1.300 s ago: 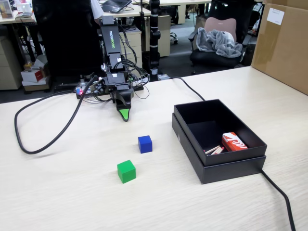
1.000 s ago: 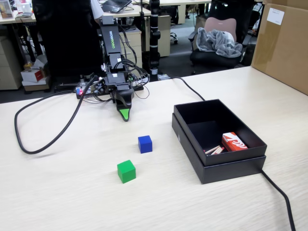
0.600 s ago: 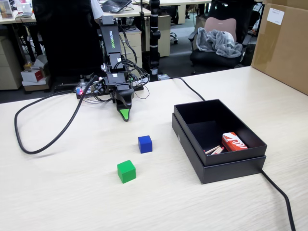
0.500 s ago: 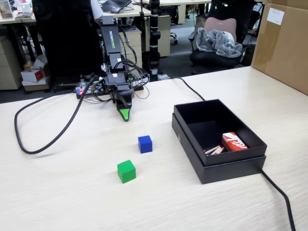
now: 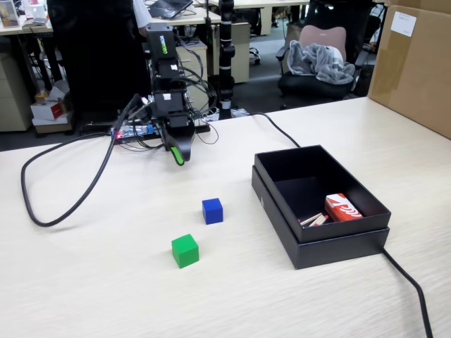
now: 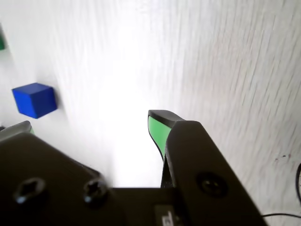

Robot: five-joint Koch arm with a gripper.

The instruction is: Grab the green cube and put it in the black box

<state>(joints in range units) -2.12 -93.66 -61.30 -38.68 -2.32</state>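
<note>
Gripper (image 5: pixel 177 156) hangs above table (image 5: pixel 84 282), empty; jaws apart in wrist view, w/ bare table between the green tip and the other jaw. Green cube (image 5: pixel 184 251): small, bright green, matte plain faces, flat on table, well left of black box (image 5: pixel 320 243) in fixed view, just front-left of blue cube (image 5: pixel 212 210), not touching.

We see a big counter (image 5: pixel 84 282) made of pale wood with thin lines in it. A large brown carton (image 5: pixel 416 63) stands at its far right corner. Behind the counter the floor (image 5: pixel 261 81) is dark grey. An office chair (image 5: pixel 320 60) stands there with a grey blanket (image 5: pixel 325 60) on it. A black pole (image 5: pixel 226 49) rises near the middle. At the left, small boxes (image 5: pixel 48 110) sit under a desk (image 5: pixel 25 28). The light is bright and even.
</note>
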